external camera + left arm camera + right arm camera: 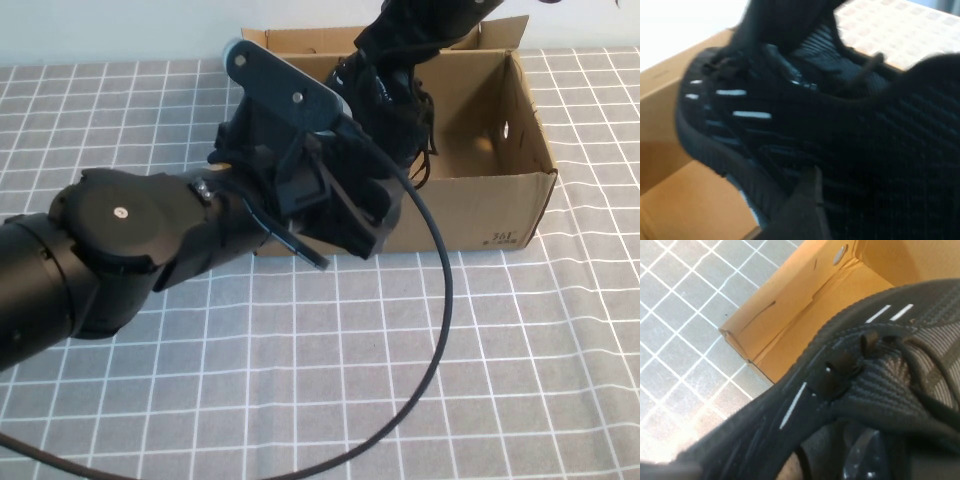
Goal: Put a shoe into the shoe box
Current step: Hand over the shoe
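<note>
Left arm: you see it reach across the table [400, 400] to the shoe box [520, 205]; left gripper [345, 235] at the near wall, jaws wide.
Right arm: right gripper [400, 60] comes down over the box, jaws closed on the shoe [395, 110].
Shoe: held above the box.
Print: small dark marks on the box's near right corner, unreadable.
Room: bare checked table nearest you.
</note>
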You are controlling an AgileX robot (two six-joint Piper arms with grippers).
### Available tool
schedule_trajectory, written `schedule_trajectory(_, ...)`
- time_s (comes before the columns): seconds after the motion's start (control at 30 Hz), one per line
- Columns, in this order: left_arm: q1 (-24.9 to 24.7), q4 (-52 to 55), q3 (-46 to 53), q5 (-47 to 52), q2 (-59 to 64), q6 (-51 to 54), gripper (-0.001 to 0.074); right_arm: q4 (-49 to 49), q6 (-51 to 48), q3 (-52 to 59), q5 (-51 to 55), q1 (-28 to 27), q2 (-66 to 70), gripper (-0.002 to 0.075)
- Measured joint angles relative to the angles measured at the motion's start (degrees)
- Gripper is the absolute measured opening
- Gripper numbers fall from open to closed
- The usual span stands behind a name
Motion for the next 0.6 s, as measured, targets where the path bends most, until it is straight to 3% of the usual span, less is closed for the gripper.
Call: schedule_trajectory(0.6, 0.0, -0.22, -0.13, -7.93, 3.13, 0.21, 0.067, 4.27, 1.29, 0.0, -1.03, 0.0, 0.0, -0.0006)
